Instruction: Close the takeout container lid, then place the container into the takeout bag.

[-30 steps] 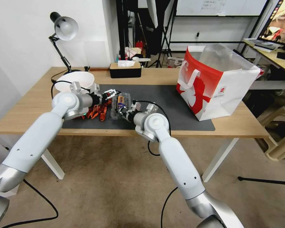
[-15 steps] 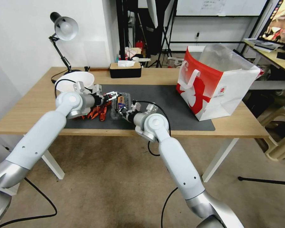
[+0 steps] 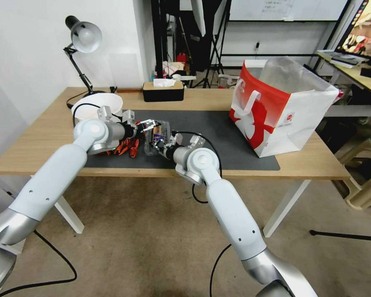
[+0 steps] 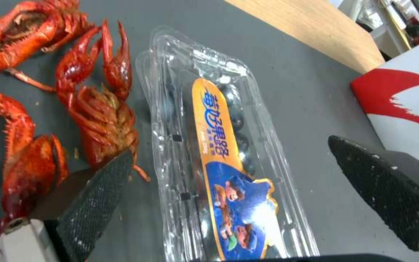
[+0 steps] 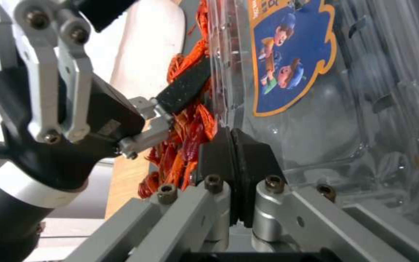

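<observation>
Dark grey mat covers the near half of the wooden table, and on it lies the takeout container, its lid down over the blueberries, the label showing cartoon figures on blue and orange with print I cannot read. Nearest me, the right gripper is clenched on the container's edge. From the left, the left gripper spreads wide, straddling the container. Red crayfish crowd just beside it. Farther right stands the takeout bag, well apart.

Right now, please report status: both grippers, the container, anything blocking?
Left gripper open, straddling takeout container. Right gripper shut on container's near edge. Lid down. Crayfish beside container, against left finger.
</observation>
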### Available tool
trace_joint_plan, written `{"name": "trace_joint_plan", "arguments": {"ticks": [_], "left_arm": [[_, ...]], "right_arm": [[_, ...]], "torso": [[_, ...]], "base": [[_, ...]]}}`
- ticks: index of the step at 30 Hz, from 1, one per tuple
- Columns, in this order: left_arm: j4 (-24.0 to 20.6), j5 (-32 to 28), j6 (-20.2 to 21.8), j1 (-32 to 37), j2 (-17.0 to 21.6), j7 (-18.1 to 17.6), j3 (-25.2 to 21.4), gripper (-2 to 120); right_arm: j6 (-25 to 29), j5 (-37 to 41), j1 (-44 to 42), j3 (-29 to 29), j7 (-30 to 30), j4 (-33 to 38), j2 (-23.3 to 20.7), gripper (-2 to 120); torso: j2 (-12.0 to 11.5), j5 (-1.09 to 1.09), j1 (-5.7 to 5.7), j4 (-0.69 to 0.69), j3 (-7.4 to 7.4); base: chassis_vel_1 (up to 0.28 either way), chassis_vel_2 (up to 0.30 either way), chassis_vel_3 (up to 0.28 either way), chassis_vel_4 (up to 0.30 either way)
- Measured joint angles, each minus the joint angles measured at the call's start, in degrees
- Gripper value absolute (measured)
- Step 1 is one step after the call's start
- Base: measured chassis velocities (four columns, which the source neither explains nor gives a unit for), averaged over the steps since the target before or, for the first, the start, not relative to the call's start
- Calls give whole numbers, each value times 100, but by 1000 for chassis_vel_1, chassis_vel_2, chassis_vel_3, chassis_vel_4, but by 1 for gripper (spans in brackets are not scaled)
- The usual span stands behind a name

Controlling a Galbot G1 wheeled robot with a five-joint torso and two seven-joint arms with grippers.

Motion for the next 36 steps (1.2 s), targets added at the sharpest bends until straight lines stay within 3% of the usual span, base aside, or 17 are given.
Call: {"name": "trace_joint_plan", "arguments": {"ticks": [36], "left_arm": [[-26,-119,188,-17,-100,-95,108,100]], "right_arm": [[-17,-29,-43,-22,-3,42,0,0]], "torso": [[0,0,0,0,0]], "base": [[0,0,0,0]]}}
